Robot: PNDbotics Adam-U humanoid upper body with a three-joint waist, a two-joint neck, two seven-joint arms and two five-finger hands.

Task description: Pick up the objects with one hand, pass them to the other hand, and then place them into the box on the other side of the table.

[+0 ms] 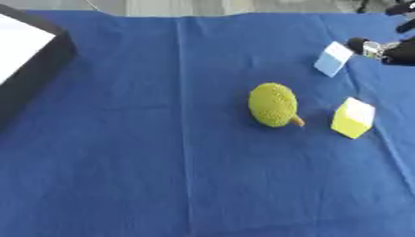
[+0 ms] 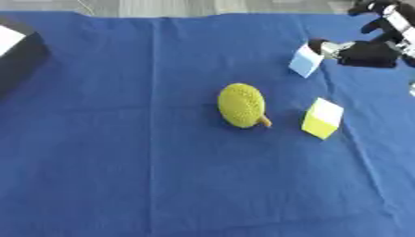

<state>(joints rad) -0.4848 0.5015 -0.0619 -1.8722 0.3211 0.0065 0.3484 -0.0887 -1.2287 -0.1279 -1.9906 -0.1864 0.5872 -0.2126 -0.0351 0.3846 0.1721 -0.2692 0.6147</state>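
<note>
I am on the first pick: my right hand (image 2: 369, 53) is open and reaching for the pale blue block (image 2: 306, 60) near the bench's far right edge, and next I must lift it and pass it to my other hand.

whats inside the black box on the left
Only a white inner surface shows in the black box at the left edge of the blue cloth. No object is visible in it, but most of the box is cut off.

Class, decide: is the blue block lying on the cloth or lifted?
Lying on the cloth. The right hand is open and not holding the blue block.
</note>
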